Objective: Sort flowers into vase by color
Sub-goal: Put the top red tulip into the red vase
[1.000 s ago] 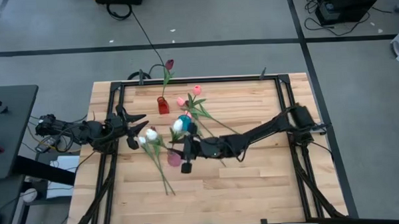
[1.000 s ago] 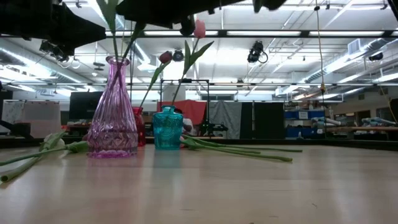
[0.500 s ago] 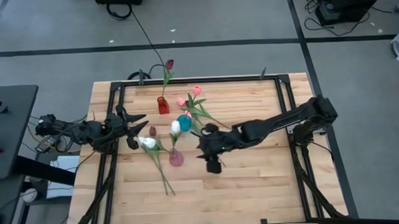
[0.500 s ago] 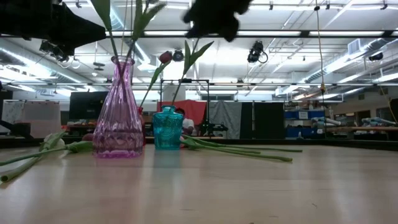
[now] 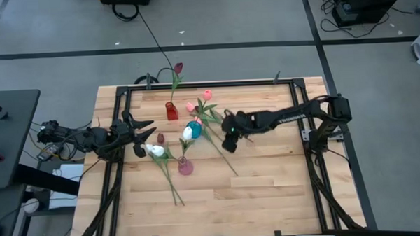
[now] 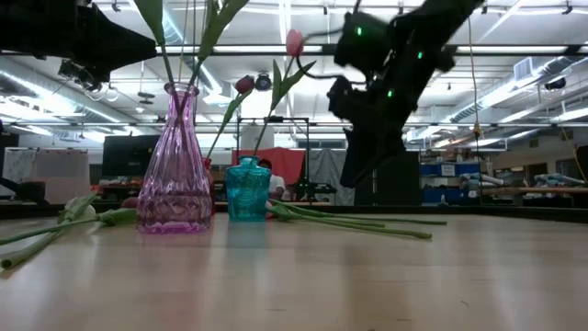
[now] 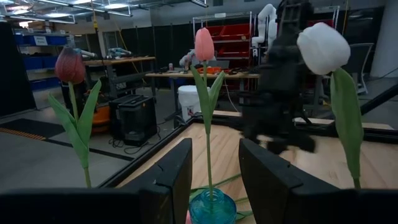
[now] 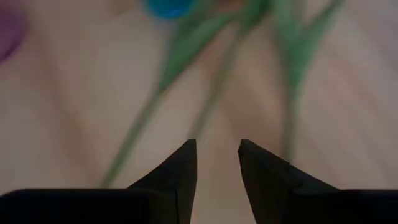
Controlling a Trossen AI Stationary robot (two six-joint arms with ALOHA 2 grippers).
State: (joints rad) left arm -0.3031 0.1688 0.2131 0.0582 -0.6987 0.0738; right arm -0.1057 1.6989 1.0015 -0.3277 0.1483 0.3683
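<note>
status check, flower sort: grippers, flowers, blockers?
Right gripper open, empty, above loose tulip stems right of teal vase. Left gripper open, parked at table's left edge. Purple vase holds stems. No blockers seen.

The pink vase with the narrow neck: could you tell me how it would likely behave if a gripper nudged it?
The pink vase looks like ribbed glass: probably rigid and breakable. Tall, slim-necked, holding long stems, it may tip if pushed high; a low push would likely slide it.

Wooden table (image 5: pixel 269 193) (light planks) bears three vases (image 5: pixel 186 166) and loose tulips (image 5: pixel 171 181).
</note>
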